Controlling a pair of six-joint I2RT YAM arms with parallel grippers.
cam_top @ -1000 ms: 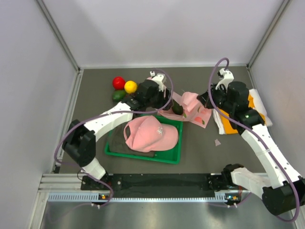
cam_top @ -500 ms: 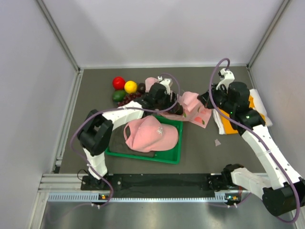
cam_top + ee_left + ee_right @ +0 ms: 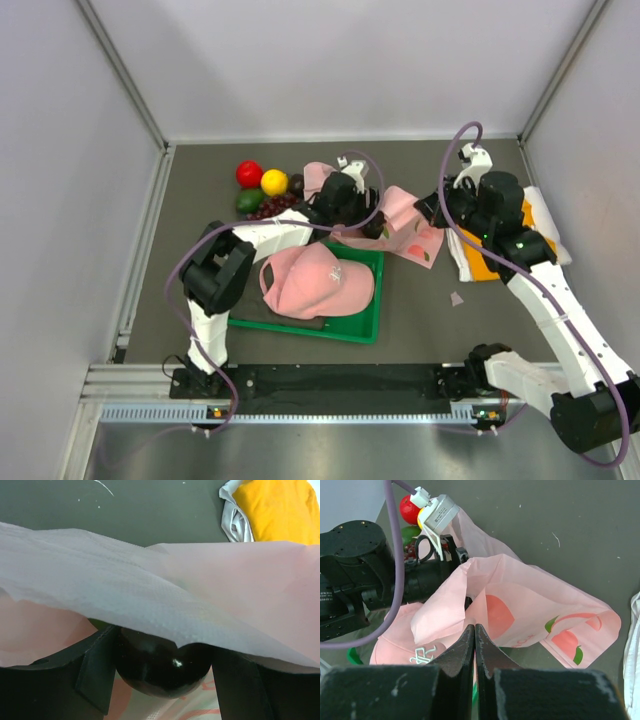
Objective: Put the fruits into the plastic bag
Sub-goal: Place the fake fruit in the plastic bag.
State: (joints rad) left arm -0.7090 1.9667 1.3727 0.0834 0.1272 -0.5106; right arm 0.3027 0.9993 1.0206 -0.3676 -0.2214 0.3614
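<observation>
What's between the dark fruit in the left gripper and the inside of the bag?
Nothing solid that I can see. The dark fruit is gripped by the left gripper at the mouth of the plastic bag, whose top layer drapes over both. The right gripper pinches the bag's edge, holding the mouth up.

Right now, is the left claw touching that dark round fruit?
Touching. In the left wrist view, the left gripper holds the dark round fruit, a finger against each side with no gap, just under the plastic bag's edge.
</observation>
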